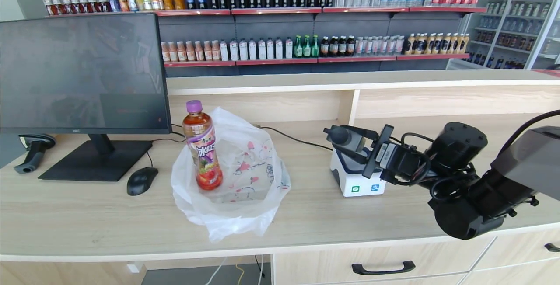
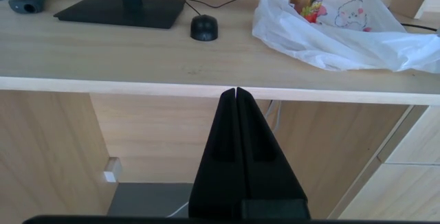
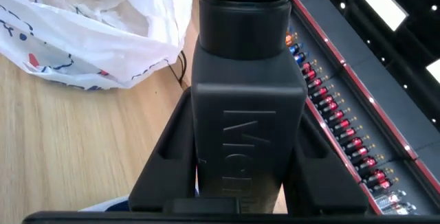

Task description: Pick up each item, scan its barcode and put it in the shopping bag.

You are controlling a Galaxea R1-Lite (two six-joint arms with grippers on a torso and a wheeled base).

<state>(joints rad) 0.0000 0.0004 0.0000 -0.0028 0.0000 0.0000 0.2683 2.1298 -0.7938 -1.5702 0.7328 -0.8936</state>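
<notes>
The right gripper [image 1: 355, 146] grips the dark bottle [image 1: 339, 136] above the white scanner box on the table [image 1: 109, 219]. The left gripper [image 2: 236, 95] is closed and empty, below the table's edge. 1 bottle [image 1: 202, 145] stands in the shopping bag [image 1: 249, 175].

Purple-capped bottle [image 1: 202, 147] stands upright in white shopping bag [image 1: 229, 219].

Looks from head down over the table [image 1: 96, 224]; from left wrist, low before its edge; from right wrist, close above it. Shares the shopping bag [image 1: 249, 180] in all three.
</notes>
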